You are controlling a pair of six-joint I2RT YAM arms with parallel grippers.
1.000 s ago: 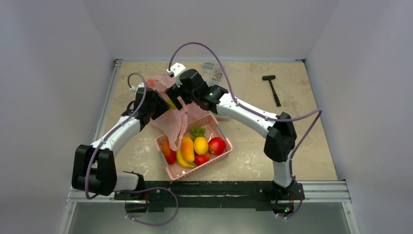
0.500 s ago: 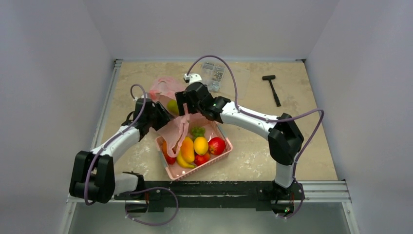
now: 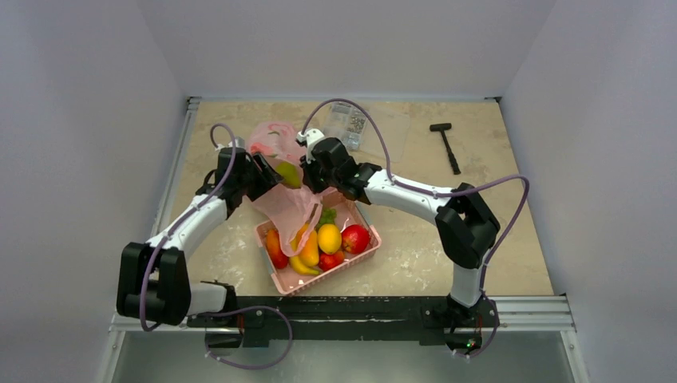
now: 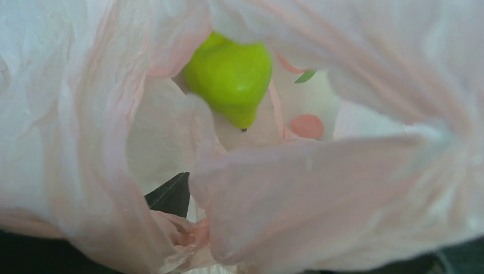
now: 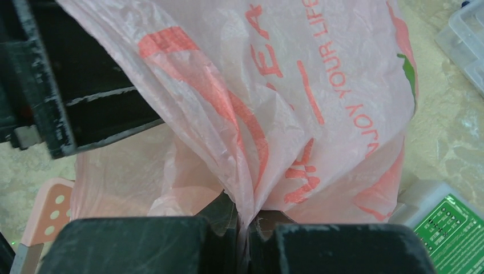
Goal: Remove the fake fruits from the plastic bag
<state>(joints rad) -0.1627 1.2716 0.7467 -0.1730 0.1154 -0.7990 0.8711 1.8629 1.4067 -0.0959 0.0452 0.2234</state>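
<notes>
Beige tabletop [image 3: 415, 239]; right wrist view alone shows right claw [image 5: 244, 225] pinching plastic bag [image 5: 297, 114].

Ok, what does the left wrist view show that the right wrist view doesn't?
Only the left wrist: a green fruit inside the bag, with the pink film folded around it. Only the right wrist: the right gripper shut on a fold of the bag, the red print on its outside, a corner of the basket and some table. Both: crinkled pink bag film filling most of the frame.
</notes>
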